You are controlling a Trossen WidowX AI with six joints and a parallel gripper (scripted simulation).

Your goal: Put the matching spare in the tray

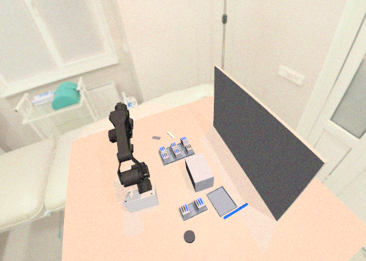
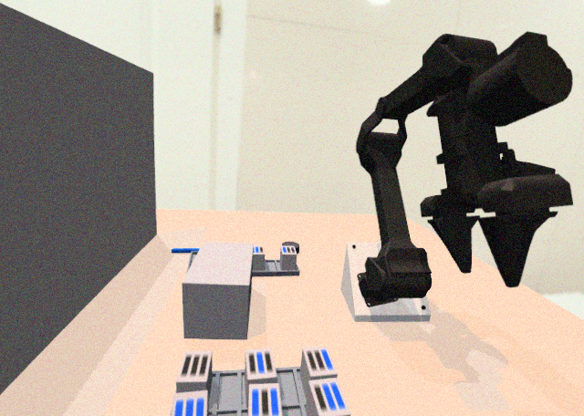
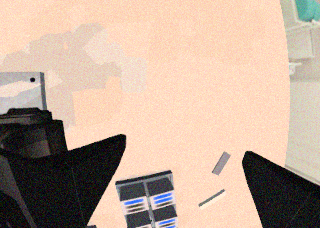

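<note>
A plain grey box (image 1: pixel 201 166) (image 2: pixel 215 310), perhaps the mounted unit, stands mid-table; no code shows on its visible faces. A grey rack (image 1: pixel 178 159) (image 2: pixel 228 387) (image 3: pixel 145 178) holds several small spares with three-bar blue and black codes, such as an all-black one (image 2: pixel 193 367) and an all-blue one (image 2: pixel 189 407). A smaller rack (image 1: pixel 193 208) (image 2: pixel 273 266) holds two more coded blocks. The flat grey tray (image 1: pixel 221 201) shows nothing on it. My gripper (image 2: pixel 489 279) (image 3: pixel 186 150) is open and empty, high above the table, off to the arm side of the larger rack.
A tall dark panel (image 1: pixel 259 142) (image 2: pixel 78 166) stands along one table side. A blue bar (image 1: pixel 235 210) lies beside the tray. A dark disc (image 1: pixel 189 236) lies near the smaller rack. A grey strip (image 1: pixel 156 137) (image 3: pixel 221 163) and a pale strip (image 1: pixel 170 134) (image 3: pixel 212 198) lie beyond the larger rack.
</note>
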